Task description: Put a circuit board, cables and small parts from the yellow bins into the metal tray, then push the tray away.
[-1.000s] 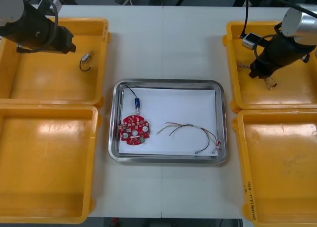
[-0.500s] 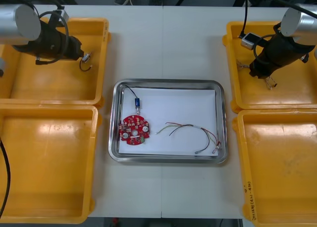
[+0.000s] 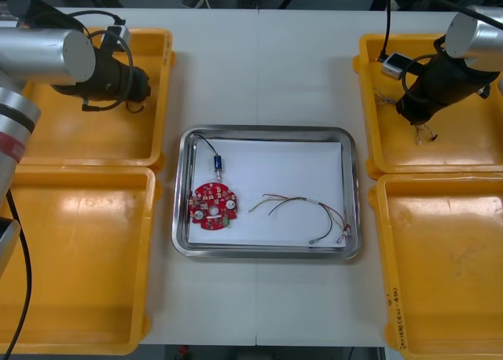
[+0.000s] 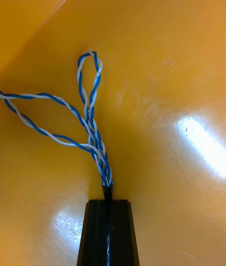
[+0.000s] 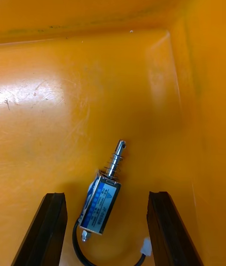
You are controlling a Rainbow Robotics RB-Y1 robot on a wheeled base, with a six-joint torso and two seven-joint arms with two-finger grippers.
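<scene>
Jaws first: your R gripper [image 4: 108,202] is clenched on the twisted blue-white cable [image 4: 89,120]. It pinches where the strands bunch, so both loops trail free over the floor of the far R bin [image 3: 464,152], toward its tray-side wall. That reads as a pick-up grip, lift not yet made

L gripper [image 5: 106,194] stands released, one finger each side of the small metal part [image 5: 101,207], w/ spare room both sides. Looks like a set-up for a grab. The part lies slantwise on the floor of the far L bin [image 3: 78,140], nr its far tray-side corner, black lead curling back btwn the fingers. Watch that wall: it runs just beside one finger, so little room there

Metal tray [image 3: 267,129] sits mid-table btwn the bins. It holds the red circuit board [image 3: 212,206] by its L edge, another small part [image 3: 218,163] nr the far-L corner & thin cables [image 3: 306,207] toward the near-R corner. Its white middle & far-R corner are open, so you've room for both drops. Bare table [image 3: 267,69] lies beyond the tray's far edge for the push
</scene>
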